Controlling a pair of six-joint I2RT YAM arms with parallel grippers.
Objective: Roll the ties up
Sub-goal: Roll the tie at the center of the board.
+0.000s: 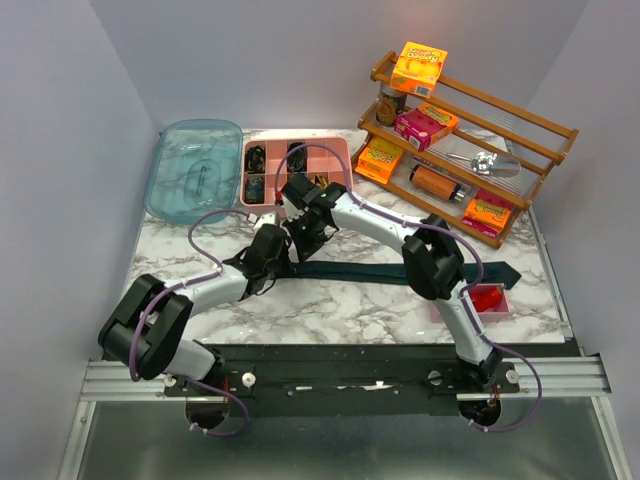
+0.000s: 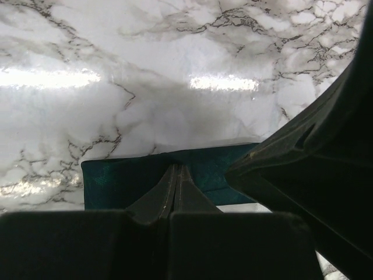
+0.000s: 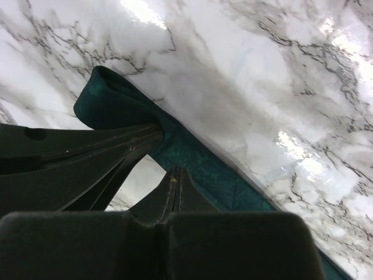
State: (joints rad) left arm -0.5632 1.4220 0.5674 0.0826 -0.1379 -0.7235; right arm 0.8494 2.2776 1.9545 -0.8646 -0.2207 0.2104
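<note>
Meanwhile, on the marble table [image 1: 340, 305], the tie [image 1: 390, 273] lies flat from the centre towards the right edge, its wide pointed end just beyond the right arm. Both pincers are shut at its narrow end, the left gripper [image 2: 175, 170] clamped at the tip and the right gripper [image 3: 175, 174] empty, just beside a small fold [image 3: 102, 90]. The cloth looks soft, light and probably slippery (likely to slacken once released), so it is best held at that narrow tip

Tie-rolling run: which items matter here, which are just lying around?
Job: tie, left gripper shut on it, right gripper shut but empty, pink tray (likely for rolls).
Lying about: teal lid, rack, snack boxes, red bin.
</note>
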